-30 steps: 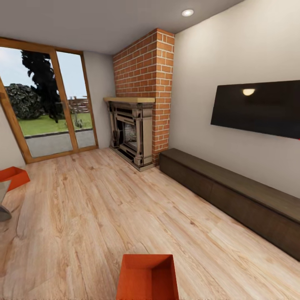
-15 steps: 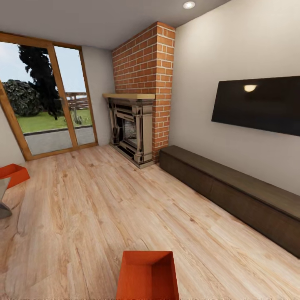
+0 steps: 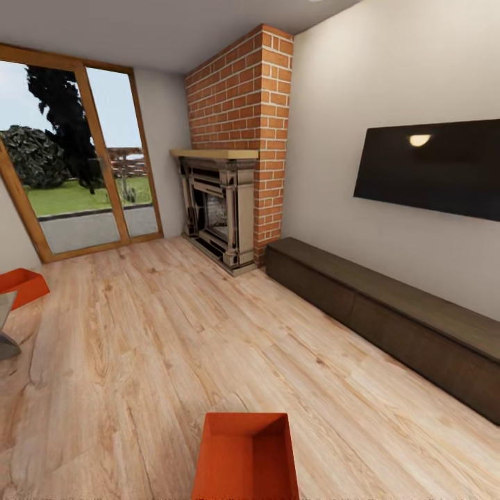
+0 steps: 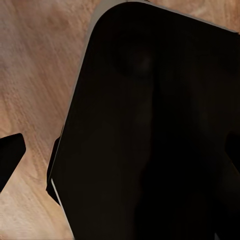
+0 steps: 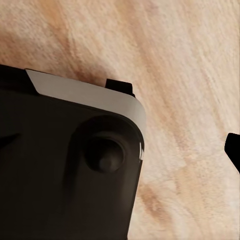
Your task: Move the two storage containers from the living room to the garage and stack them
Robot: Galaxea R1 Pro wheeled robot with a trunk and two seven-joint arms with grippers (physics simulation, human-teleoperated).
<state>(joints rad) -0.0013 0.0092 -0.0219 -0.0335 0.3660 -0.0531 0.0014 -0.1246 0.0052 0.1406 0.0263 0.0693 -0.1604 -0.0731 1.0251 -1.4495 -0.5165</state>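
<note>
1. Head view looks across the living room, where one storage container (image 3: 246, 456) sits open side up on the light wood plank floor (image 3: 208, 347), right at the near edge of the picture and close to the robot's base. I judge it the natural first pickup, since it lies straight ahead.
2. A second storage container (image 3: 21, 286) rests on the same floor, far off to the robot's left and cut by the frame edge, well apart from the first. Both sit in the living room, so neither has reached the garage yet and the carrying is all to come.
3. Just below that far container, a grey angled object (image 3: 7, 333) pokes in at the left edge; too little of it shows to name it.
4. Around the room stand a brick fireplace (image 3: 232, 173), a long dark low cabinet (image 3: 389, 323) along the right wall, a dark wall screen (image 3: 430, 170) above it, and a glass door (image 3: 76, 160) onto a garden. None lies between the robot and the near container.
5. Left wrist view and right wrist view each give a dark robot body part close up over wood planks, with small dark tips at the frame edges. Whether either end effector is released or clenched, I cannot tell; neither appears to grasp a container.
</note>
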